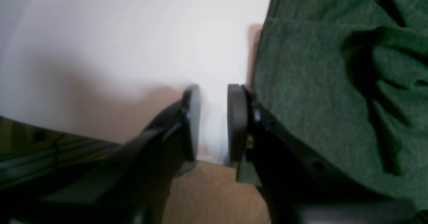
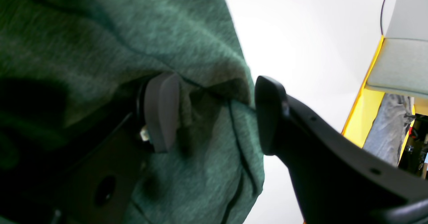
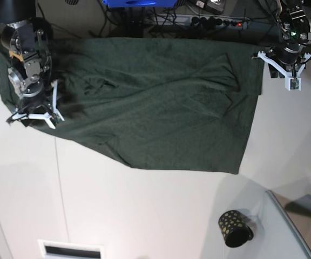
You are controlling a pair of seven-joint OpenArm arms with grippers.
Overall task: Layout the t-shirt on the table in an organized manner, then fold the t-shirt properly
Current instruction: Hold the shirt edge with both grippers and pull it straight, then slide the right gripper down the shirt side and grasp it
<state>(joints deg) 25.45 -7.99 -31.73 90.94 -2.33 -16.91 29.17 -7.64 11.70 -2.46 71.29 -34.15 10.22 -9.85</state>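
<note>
T-shirt [image 3: 144, 108] is spread wrinkly across the far half of the white surface [image 3: 144, 216], my left pincer [image 1: 214, 123] spread over bare surface just beside its edge, right pincer [image 2: 214, 113] spread around a fold.

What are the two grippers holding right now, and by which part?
Nothing. The left gripper is open beside the t-shirt; the right gripper is open, straddling its edge.

The white table [image 3: 144, 210] carries the green t-shirt [image 3: 155, 113], spread wide and wrinkled between both sets of jaws. Its hem lies between the right jaws and just beside the left ones. A black cup [image 3: 234, 229] stands well apart.
</note>
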